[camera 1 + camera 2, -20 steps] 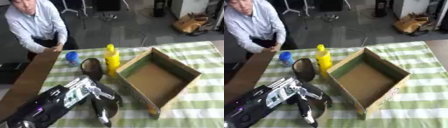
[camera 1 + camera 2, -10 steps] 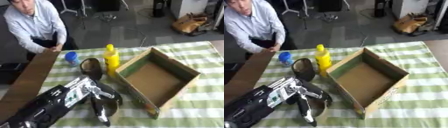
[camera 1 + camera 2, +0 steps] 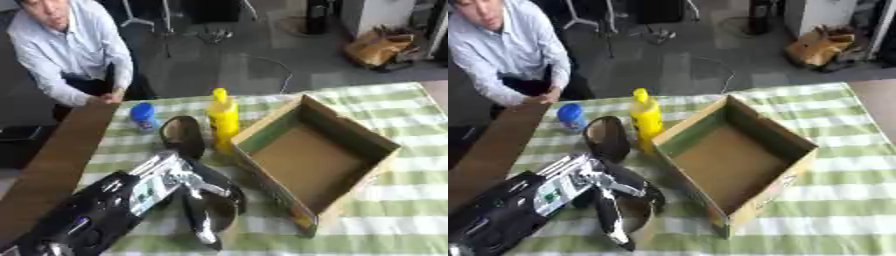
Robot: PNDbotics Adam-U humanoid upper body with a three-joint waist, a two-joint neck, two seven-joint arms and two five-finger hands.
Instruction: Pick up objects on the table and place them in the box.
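Observation:
An open, empty cardboard box [image 3: 350,132] sits on the green-striped cloth right of centre. Against its left wall stands a yellow squeeze bottle [image 3: 222,119]. A dark cup-like container with a tan inside is left of the bottle, and a small blue object [image 3: 143,116] lies further left. My left hand [image 3: 179,175] reaches in from the lower left over a round, open brown container. One finger reaches right across the container's opening, and another points toward me on its near side. My right hand shows in no view.
A brown wooden board [image 3: 52,165] runs along the table's left edge. A person beyond the far left corner rests a hand on its end. Striped cloth [image 3: 394,220] lies bare to the right of and in front of the box.
My left hand has stayed over the nearer container with almost no movement. The box, bottle and other container are where they were.

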